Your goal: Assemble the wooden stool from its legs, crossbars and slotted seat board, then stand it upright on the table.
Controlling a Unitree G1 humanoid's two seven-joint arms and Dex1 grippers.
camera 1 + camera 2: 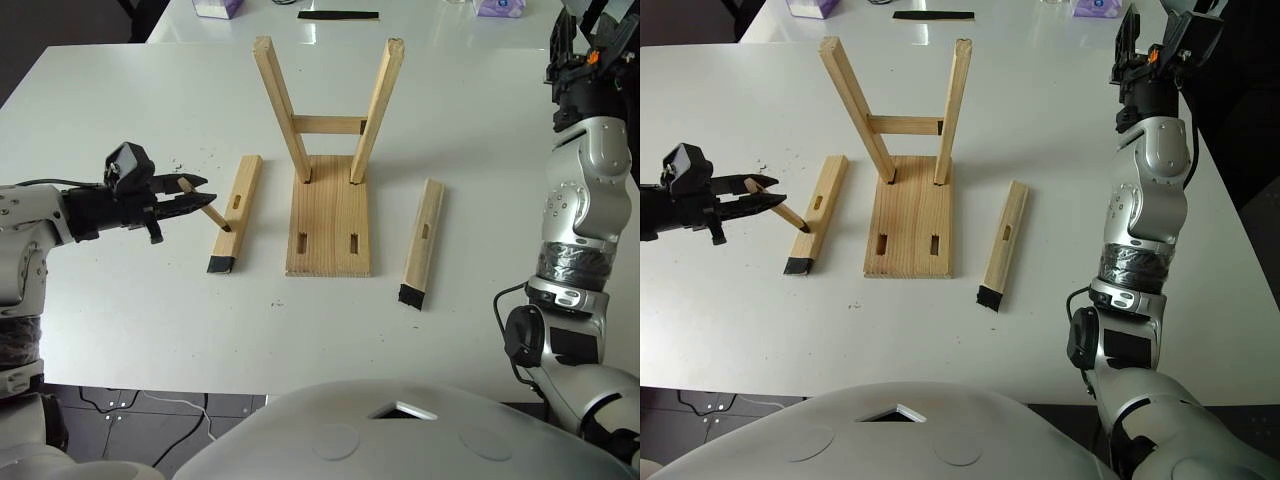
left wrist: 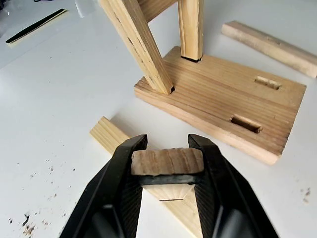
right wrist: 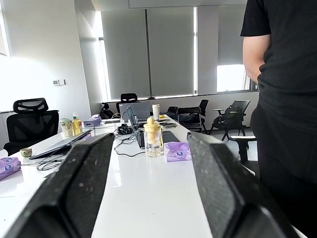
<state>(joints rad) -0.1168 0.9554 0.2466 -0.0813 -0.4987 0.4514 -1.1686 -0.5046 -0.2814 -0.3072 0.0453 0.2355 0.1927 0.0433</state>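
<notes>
The stool is half built and lies upside down: the flat, pale wooden slotted seat board [image 1: 328,225] rests in the middle of the white table [image 1: 120,320]. Two square wooden legs [image 1: 281,105] stand up from its far pair of slots, tied together by a short fitted crossbar [image 1: 328,124]. The near pair of slots [image 1: 303,241] is open.

One loose wooden leg with a black-capped near end [image 1: 238,190] lies flat just left of the board. A second loose leg [image 1: 422,242] of the same kind lies just right of it.

The left gripper [image 1: 200,195] hangs low over the table to the left of the left loose leg, its black jaws clamped on one end of a short loose wooden crossbar [image 1: 214,217]. The bar slants down and to the right, and its free end touches the top face of that leg, a little nearer than the leg's slot [image 1: 237,203].

The right gripper [image 3: 151,148] is held high at the far right, well away from the parts, jaws apart and empty.

The step in hand looks like joining this second crossbar to the left loose leg. The next move probably calls for sliding the bar's tip a touch farther away to meet the slot, squaring it to the opening, then pressing in. Nothing pins the leg, so it may skid under the push. A black strip [image 1: 338,15] lies at the far edge
</notes>
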